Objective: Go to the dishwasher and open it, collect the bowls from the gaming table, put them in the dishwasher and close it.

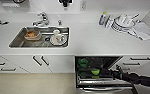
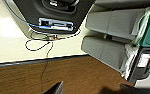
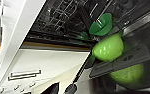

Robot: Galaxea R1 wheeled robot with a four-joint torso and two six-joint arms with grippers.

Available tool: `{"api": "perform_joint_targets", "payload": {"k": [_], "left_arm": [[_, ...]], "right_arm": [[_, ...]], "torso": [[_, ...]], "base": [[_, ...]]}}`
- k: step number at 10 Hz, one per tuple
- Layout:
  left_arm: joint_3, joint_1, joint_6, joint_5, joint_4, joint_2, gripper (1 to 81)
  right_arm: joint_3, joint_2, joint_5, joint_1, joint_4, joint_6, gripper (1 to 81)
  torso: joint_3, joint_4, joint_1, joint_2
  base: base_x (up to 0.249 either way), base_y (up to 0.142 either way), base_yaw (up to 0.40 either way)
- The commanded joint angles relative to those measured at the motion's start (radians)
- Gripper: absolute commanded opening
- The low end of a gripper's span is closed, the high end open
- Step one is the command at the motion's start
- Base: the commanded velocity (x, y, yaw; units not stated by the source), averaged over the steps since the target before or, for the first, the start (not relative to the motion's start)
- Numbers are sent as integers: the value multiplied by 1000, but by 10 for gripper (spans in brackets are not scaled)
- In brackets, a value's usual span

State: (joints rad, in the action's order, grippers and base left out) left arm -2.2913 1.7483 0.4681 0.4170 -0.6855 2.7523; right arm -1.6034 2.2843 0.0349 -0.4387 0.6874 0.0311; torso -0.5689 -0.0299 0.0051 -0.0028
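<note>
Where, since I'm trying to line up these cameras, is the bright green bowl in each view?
Head view: the bright green bowl sits inside the open dishwasher, below the counter, right of the sink.
Right wrist view: the bowl is close up, in front of the dark racks.
Left wrist view: it faces a brown wooden surface and pale floor instead.
Shared landmark: the darker green dish next to the bowl.

A steel sink (image 1: 18,41) is sunk in the white counter (image 1: 91,35), far beyond the jaws; inside it sit an orange-filled dish (image 1: 31,35) and white crockery (image 1: 58,38); a tap (image 1: 41,19) stands behind; stacked white dishes (image 1: 123,22) and a cloth (image 1: 143,31) lie farther along; white drawers (image 1: 6,65) run below.
</note>
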Motion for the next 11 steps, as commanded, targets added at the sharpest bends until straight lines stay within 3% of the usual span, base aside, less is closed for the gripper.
{"api": "perform_joint_targets", "payload": {"k": [1, 2, 4, 5, 7, 8, 11], "left_arm": [[-53, 103, 7, -38, -5, 34, 811], [-68, 96, 9, -38, 35, 47, 811], [-126, 54, 14, -64, 183, 89, 811], [-163, 38, 15, -85, 239, 109, 811], [-204, 23, 17, -115, 262, 127, 811], [-211, 17, 29, -115, 262, 127, 811], [-211, 1, 30, -115, 276, 124, 811]], "right_arm": [[91, -165, 132, 114, 34, -23, 811], [116, -257, 194, 103, 35, -23, 811], [146, -423, 287, 36, 37, -28, 811], [142, -463, 333, -19, 34, -28, 811], [110, -497, 346, -160, 40, -31, 811], [78, -492, 347, -239, 62, -46, 811], [28, -448, 346, -430, 93, -49, 811]], "torso": [[0, 0, 0, 0], [0, 0, 0, 0], [0, 0, 0, 0], [0, 0, 0, 0], [0, 0, 0, 0], [0, 0, 64, -100], [0, 0, 78, -124]], "base": [[0, 0, 0], [0, 0, 0], [0, 0, 0], [0, 0, 0], [0, 0, 0], [0, 0, 0], [0, 0, 0]]}}
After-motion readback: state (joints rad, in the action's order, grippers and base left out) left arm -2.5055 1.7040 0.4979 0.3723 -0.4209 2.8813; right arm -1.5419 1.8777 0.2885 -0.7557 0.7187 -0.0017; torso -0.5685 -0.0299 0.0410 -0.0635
